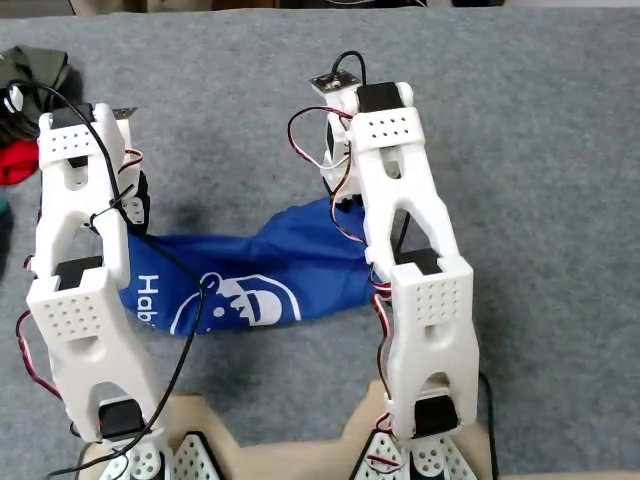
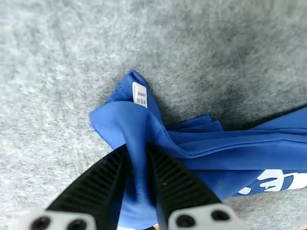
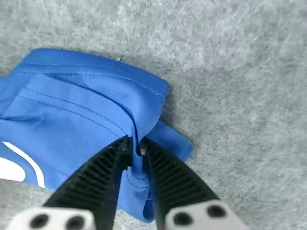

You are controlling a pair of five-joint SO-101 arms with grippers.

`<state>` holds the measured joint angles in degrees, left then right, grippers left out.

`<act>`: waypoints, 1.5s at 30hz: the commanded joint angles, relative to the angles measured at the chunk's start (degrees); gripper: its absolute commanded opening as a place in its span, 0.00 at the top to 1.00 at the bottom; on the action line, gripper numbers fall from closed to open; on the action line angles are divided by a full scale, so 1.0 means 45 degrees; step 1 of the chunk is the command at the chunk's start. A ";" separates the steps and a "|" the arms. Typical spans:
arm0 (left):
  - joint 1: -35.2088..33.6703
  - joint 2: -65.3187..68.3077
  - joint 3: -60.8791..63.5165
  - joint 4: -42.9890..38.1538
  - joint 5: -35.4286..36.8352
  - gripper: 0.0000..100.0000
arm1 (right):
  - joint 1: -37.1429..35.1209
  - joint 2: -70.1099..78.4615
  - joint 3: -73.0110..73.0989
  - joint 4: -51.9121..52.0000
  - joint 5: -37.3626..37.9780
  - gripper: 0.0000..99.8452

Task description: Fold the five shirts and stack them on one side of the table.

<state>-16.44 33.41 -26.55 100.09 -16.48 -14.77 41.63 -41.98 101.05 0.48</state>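
While both claws are clamped on cloth, the blue shirt (image 1: pixel 260 275) spans between them, its middle lying on the grey table (image 1: pixel 540 150), printed side up.

My left claw (image 2: pixel 138 148) is closed on a bunched edge of the shirt. Fabric is pinched between the ribbed pads, with a small white tag (image 2: pixel 139 95) just past the tips.

My right claw (image 3: pixel 135 142) is closed too, nipping a hemmed corner at the shirt's other end.

I cannot tell whether the held ends are off the table.

A dark cloth (image 1: pixel 35 70) and a red cloth (image 1: pixel 12 160) lie heaped at the table's left edge, well apart from the shirt.

Judgement: I am mid-fold on this one shirt, either spreading it flat or about to carry an edge over. Most of the task looks to be ahead.

The next move calls for the left claw letting go and gripping again. The span must stay taut so the fold lands square, and the left end should be released first, while the right claw keeps its hold.

Risk: the right pinch is thin and could slip under tension.
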 commanded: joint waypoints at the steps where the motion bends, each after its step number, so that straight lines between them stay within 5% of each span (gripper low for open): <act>1: -0.0098 -0.0225 -0.1250 0.0156 0.0117 0.98 | 0.0244 -0.1553 -0.0615 0.0156 -0.0313 0.99; 10: -0.0606 -0.0283 -0.3966 0.0156 0.1524 0.98 | 0.0244 -0.3839 -0.0635 -0.0801 -0.0215 0.99; 27: -0.0918 -0.2393 -0.3985 0.0156 0.0723 0.97 | 0.0147 -0.4972 -0.1143 -0.4376 0.1250 0.99; 30: -0.0703 -0.2432 -0.2950 0.0156 -0.0957 0.91 | 0.0068 -0.4933 -0.0928 -0.4513 0.2051 0.99; 39: -0.0899 -0.2374 -0.1836 0.0156 -0.1016 0.67 | -0.0479 -0.4855 0.0264 -0.4513 0.4005 0.99; 45: -0.1465 -0.2295 -0.2852 0.0098 -0.0977 0.61 | -0.0400 -0.4855 0.0674 -0.4513 0.4845 0.99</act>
<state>-21.71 26.20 -35.43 100.18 -20.70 -16.35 23.96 -40.04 81.89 20.44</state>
